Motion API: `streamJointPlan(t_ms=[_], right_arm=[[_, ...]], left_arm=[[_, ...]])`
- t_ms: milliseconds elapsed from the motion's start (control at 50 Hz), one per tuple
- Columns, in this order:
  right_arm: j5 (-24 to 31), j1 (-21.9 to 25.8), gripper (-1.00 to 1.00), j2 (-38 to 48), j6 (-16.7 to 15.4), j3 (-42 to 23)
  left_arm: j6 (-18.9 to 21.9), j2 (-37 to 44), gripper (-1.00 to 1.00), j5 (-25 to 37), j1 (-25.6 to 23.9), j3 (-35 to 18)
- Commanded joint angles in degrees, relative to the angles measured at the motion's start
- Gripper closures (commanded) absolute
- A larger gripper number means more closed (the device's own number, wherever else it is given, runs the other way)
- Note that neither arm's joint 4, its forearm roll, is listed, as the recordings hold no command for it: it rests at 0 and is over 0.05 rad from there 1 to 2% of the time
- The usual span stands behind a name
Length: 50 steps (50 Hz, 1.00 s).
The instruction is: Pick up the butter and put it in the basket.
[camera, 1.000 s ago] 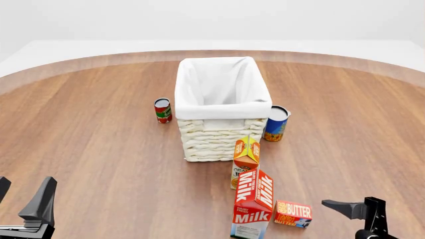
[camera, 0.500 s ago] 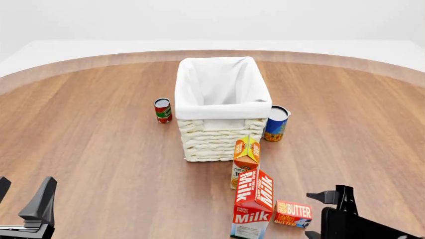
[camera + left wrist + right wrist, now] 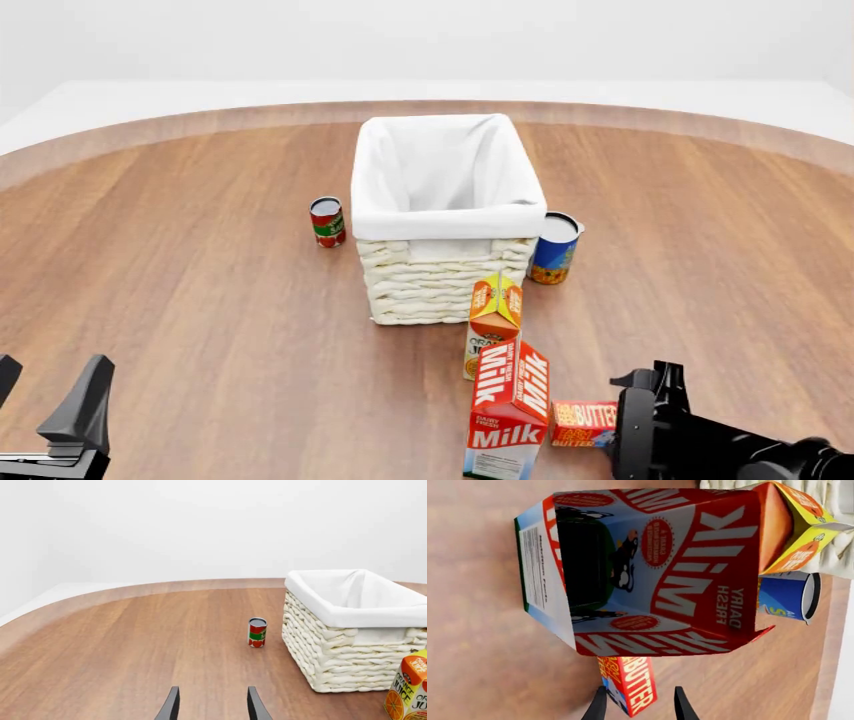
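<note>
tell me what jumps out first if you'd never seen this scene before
The tall cream basket with its white lining dominates the middle of the wooden table, a small can on either side. In front of it stand the orange juice carton and the red milk carton in a line. At the near right, the right gripper hangs open at the small red butter beside the milk carton, while the left gripper sits idle.

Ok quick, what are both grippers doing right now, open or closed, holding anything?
Left gripper: jaws open, holding nothing.
Right gripper: jaws open, lined up at the butter, not gripping it.
</note>
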Motion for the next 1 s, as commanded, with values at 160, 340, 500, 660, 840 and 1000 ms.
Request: streamJointPlan(t_ms=[160,340,500,660,840,1000], right_arm=[[-12.62,1.79,1.00,14.35,1.26,1.59],[-10.15,1.42,1.00,11.77,1.37,1.34],[0.31,1.84,1.00,1.06,6.27,-2.13],[8.10,-1.65,1.00,-7.42,7.92,-4.66],[9.37,-4.05,1.00,-9.75,9.14,-4.62],[10.07,-4.50,1.00,-10.24,9.12,-5.00]], left_arm=[[0.00,0.00,-1.00,0.00,0.00,0.00],[0.00,0.00,-1.00,0.00,0.00,0.00],[0.00,0.00,-1.00,0.00,0.00,0.00],[0.00,0.00,-1.00,0.00,0.00,0.00],[0.00,0.00,-1.00,0.00,0.00,0.00],[0.00,0.00,-1.00,0.00,0.00,0.00]])
